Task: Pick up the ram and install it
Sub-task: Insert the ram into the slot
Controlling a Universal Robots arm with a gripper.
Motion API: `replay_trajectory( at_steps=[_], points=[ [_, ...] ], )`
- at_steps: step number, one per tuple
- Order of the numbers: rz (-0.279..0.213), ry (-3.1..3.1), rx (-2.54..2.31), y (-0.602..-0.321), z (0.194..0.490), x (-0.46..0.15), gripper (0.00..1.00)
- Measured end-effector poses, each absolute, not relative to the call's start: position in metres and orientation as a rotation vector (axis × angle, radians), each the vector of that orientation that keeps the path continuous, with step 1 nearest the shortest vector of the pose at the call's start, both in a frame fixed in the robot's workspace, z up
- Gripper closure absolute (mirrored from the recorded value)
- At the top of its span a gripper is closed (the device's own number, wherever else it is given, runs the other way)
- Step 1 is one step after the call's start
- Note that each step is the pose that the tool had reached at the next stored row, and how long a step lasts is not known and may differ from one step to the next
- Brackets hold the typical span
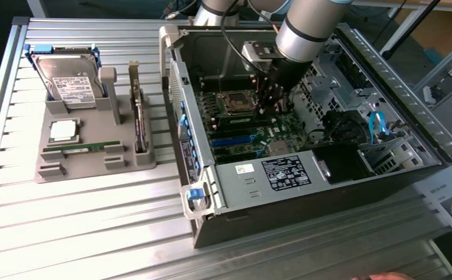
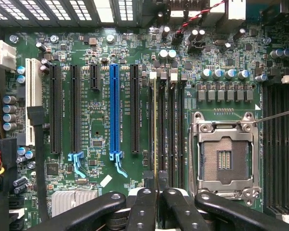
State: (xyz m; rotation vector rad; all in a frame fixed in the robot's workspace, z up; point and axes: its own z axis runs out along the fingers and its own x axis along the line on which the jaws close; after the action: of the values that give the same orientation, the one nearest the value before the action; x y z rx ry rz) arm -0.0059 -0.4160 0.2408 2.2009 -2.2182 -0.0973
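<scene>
ram (image 2: 155,130) edge-on, clamped in pincer (image 2: 155,202), aligned with motherboard (image 2: 101,120) memory slots (image 2: 169,130)

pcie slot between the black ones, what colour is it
Blue. The PCIe slot shows best in the wrist view.

arm (image 1: 310,29): silver-grey cylinder, black end | claw (image 2: 157,195): glossy black fingers (image 2: 142,211)

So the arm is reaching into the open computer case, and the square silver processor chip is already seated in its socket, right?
Not quite. The arm does reach into the open computer case, but the socket is empty: the wrist view shows its bare contacts. The square silver processor chip lies on the grey tray outside the case, in the exterior view.
</scene>
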Motion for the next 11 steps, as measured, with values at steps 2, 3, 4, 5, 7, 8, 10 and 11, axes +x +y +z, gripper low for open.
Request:
replay_trajectory(
  at_steps=[2,3,4,5,7,8,10,11],
  points=[
    [-0.097,-2.218,2.201,-0.416,0.2408,-0.0059,0.88],
    [-0.097,-2.218,2.201,-0.416,0.2408,-0.0059,0.88],
    [-0.097,-2.218,2.201,-0.416,0.2407,-0.0059,0.88],
    [-0.097,-2.218,2.201,-0.4159,0.2404,-0.0059,0.88],
    [-0.097,-2.218,2.201,-0.416,0.2392,-0.0059,0.88],
    [-0.097,-2.218,2.201,-0.416,0.2389,-0.0059,0.88],
    [-0.097,-2.218,2.201,-0.416,0.2387,-0.0059,0.88],
    [-0.097,-2.218,2.201,-0.4159,0.2386,-0.0059,0.88]
  ],
)
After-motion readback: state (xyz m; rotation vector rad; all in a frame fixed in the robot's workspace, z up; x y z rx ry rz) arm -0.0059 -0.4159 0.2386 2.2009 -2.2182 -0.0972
